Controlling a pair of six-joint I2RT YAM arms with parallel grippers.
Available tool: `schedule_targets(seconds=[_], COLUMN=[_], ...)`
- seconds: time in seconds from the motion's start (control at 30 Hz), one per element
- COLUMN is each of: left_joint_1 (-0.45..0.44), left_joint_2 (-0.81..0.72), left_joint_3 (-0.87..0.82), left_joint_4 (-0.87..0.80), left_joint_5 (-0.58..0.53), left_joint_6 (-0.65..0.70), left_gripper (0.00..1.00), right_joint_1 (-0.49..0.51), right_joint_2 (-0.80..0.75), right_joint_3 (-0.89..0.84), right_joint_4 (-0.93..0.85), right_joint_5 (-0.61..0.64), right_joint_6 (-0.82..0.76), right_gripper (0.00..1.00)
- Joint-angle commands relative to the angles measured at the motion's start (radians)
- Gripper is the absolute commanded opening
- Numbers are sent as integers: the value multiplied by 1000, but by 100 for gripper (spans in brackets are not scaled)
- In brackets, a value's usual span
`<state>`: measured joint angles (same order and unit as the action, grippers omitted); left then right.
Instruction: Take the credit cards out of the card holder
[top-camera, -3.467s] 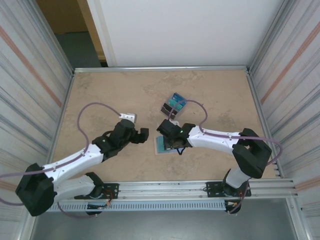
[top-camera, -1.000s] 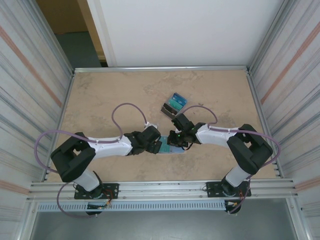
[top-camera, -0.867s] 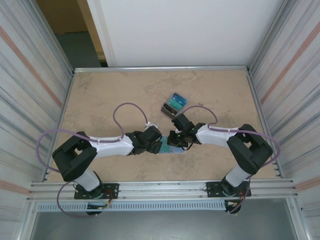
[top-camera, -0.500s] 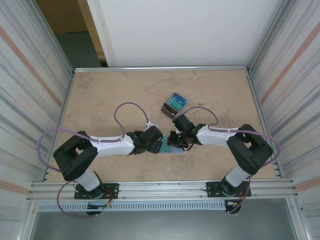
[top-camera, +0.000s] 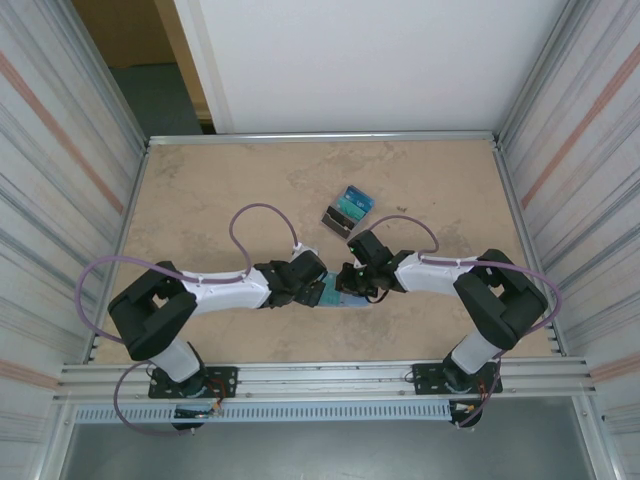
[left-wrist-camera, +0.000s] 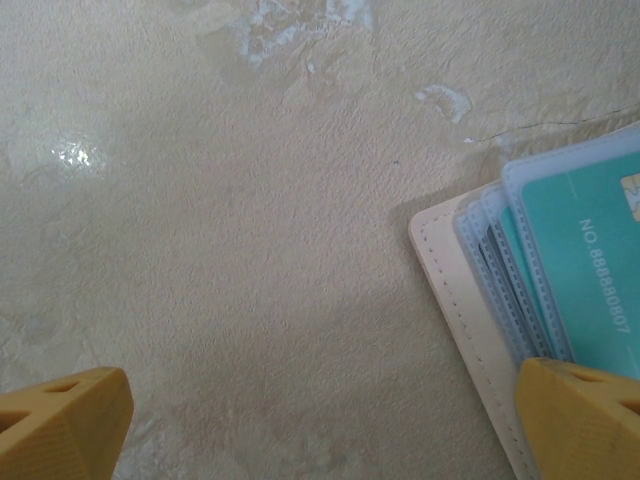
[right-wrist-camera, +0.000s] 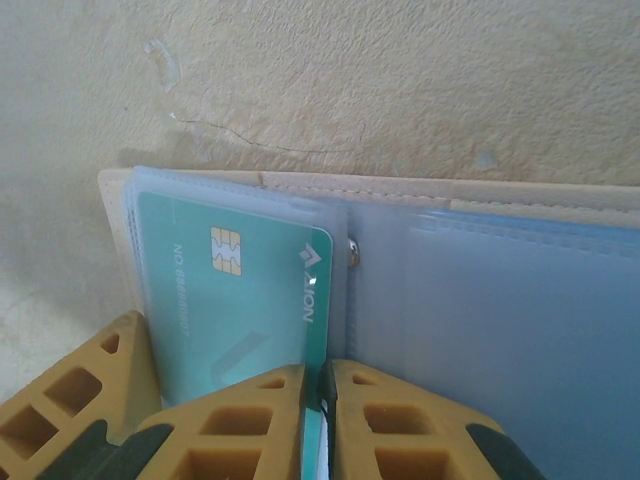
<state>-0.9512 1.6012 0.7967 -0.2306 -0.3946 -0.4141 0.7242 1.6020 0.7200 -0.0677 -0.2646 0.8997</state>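
The card holder (top-camera: 345, 298) lies open on the table near the front, tan edge (right-wrist-camera: 400, 186) and pale blue sleeves (right-wrist-camera: 500, 300) showing. A teal credit card (right-wrist-camera: 240, 290) sits in its left sleeve, and my right gripper (right-wrist-camera: 318, 385) is shut on that card's right edge. My left gripper (left-wrist-camera: 320, 425) stands wide open at the holder's left side (left-wrist-camera: 470, 310), with its right finger (left-wrist-camera: 580, 425) over the tan edge. From above, the left gripper (top-camera: 318, 290) and right gripper (top-camera: 347, 279) meet over the holder. More credit cards (top-camera: 347, 211) sit in a box further back.
A tan stone-patterned table (top-camera: 230, 200) is bounded by metal rails and corrugated walls on both sides. Purple cables loop over both arms. The left gripper's yellow finger (right-wrist-camera: 80, 390) shows beside the teal card in the right wrist view.
Since 3.5 s ago my left arm has swung in from the left to the holder's left edge. Over the last second both grippers have barely moved.
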Motion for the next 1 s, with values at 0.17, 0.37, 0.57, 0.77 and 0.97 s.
schedule_targets(seconds=[0.17,0.37,0.57,0.77,0.97], left_joint_1=[-10,-12,-22,-28,-29], left_joint_2=[22,22,27,29,35], left_joint_3=[19,21,26,26,34], left_joint_4=[-53,-58,-67,-69,-69], left_joint_5=[-39,-37,-42,-48,-49], left_joint_6=[18,18,15,11,15], left_gripper=[99,99,99,99,99], right_joint_1=[-22,-35,-43,-50,-52], right_joint_2=[-4,-22,-43,-64,-59], right_joint_3=[-69,-95,-116,-132,-146], right_joint_4=[97,173,242,264,294], right_joint_5=[-86,-137,-179,-190,-198], right_joint_6=[56,70,82,84,90], right_gripper=[14,14,14,13,12])
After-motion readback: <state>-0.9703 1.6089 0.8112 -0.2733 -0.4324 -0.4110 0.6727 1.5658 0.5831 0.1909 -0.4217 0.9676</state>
